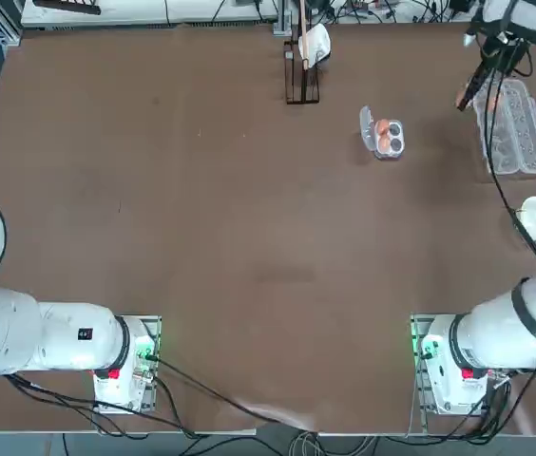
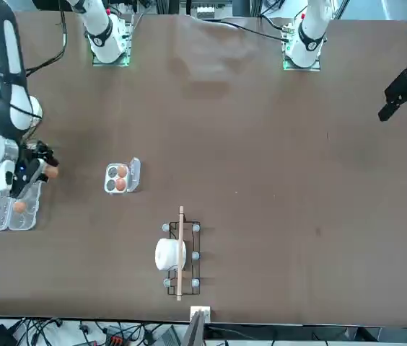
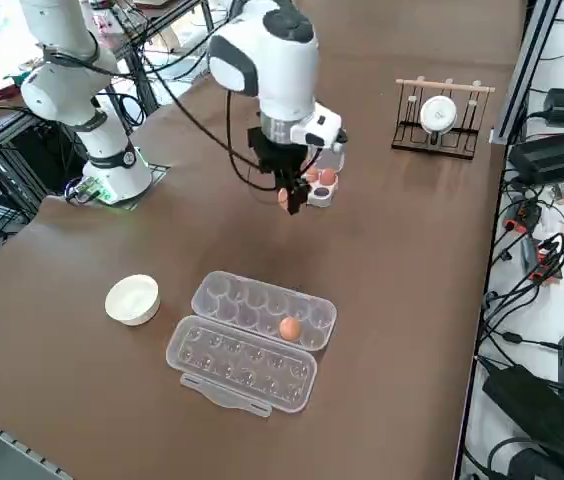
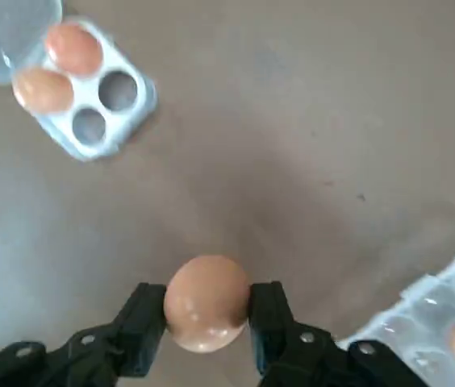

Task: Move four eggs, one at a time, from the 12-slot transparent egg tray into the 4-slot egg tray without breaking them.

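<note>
Right arm pose: it reaches from its base at the near edge out over the far right part of the table [image 1: 201,237]; the white wrist hangs above the tabletop, fingers pointing down, between the two trays.

Right gripper [image 4: 208,316]: the two black fingers are closed against the sides of one orange-brown egg [image 4: 206,302], which is held clear of the table. In the right side view the gripper [image 3: 291,198] hangs just beside the small tray; in the front view [image 2: 40,170] it is above the long carton's end.

Held egg: sits squarely between the finger pads, its rounded top showing above them.

12-slot transparent egg tray [image 3: 262,310]: lies open near the table's right edge, its lid [image 3: 240,365] folded flat alongside. One egg [image 3: 289,328] remains in a cup of the row nearer the lid; the other cups look empty. It is near the gripper but apart from it.

4-slot egg tray [image 4: 98,101]: lies farther toward the middle of the table, lid flap open. Two eggs [image 4: 58,68] fill the pair of cups next to the flap; the other two cups are empty.

White bowl [image 3: 132,298]: rests on the table beside the long carton.

Rack [image 3: 441,118]: a small stand holding a white object at the far edge.

Writing: none readable.
</note>
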